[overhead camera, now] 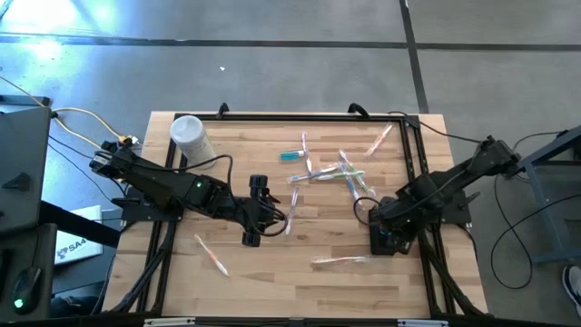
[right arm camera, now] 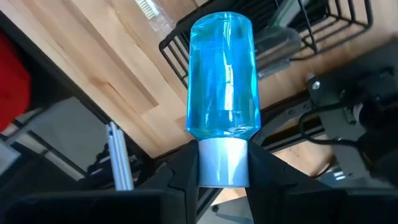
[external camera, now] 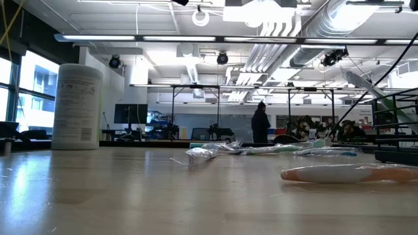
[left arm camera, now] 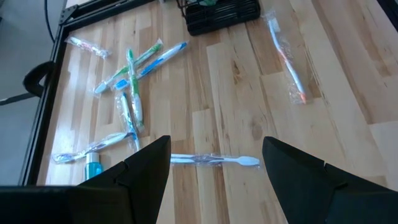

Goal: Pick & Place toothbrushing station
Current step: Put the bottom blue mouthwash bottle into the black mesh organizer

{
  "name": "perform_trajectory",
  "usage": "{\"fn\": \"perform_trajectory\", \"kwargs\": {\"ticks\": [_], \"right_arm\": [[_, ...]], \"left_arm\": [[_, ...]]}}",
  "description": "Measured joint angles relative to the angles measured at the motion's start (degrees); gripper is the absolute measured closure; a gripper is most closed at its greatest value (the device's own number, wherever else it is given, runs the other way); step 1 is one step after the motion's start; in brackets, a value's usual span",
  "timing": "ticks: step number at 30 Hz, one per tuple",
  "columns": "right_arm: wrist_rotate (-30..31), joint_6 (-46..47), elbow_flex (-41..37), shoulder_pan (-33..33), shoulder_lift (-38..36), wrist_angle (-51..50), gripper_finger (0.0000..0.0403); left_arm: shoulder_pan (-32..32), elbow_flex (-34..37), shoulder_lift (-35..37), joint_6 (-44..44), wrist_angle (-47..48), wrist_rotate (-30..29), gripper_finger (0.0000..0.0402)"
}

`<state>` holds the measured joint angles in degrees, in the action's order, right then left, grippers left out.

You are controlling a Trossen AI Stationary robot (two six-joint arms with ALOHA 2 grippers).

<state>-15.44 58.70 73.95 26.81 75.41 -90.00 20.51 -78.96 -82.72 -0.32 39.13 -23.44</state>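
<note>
Holding a clear blue toothpaste tube (right arm camera: 222,78) by its silver cap, the right gripper (right arm camera: 222,163) keeps its fingers closed on the cap at the right edge of the table (overhead camera: 272,282), over the black wire-mesh holder (right arm camera: 339,25). The tube is see-through, bright blue, with a rounded end pointing away from the fingers.

The left gripper (left arm camera: 214,177) hangs near the middle of the table with its fingers spread wide and nothing between them. Just under it lies one clear wrapped toothbrush (left arm camera: 211,160) with a pale blue head.

The other toothbrushes (overhead camera: 340,173) are thin, each in a clear wrapper, with green, blue or orange parts — most of them lie crossed in a loose heap on the far half of the table. One orange brush (overhead camera: 212,255) lies alone near the front left, and another pale brush (overhead camera: 339,262) is near the front right, beside the holder. A small teal tube (overhead camera: 291,156) lies next to the heap. A white canister (overhead camera: 192,137) stands at the far left corner.
</note>
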Motion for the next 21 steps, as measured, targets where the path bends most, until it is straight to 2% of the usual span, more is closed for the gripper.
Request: {"fn": "perform_trajectory", "kwargs": {"ticks": [8,21], "right_arm": [[0.04,-7.89,0.0,-2.64,5.44,0.0,0.0316],[-1.04,-4.57,0.02,-2.91,4.75,0.07,0.0316]], "left_arm": [[0.0,0.78,0.04,-0.2,-1.0,-0.07,0.0152],[0.0,4.61,0.04,-1.2,-3.37,0.04,0.0151]]}}
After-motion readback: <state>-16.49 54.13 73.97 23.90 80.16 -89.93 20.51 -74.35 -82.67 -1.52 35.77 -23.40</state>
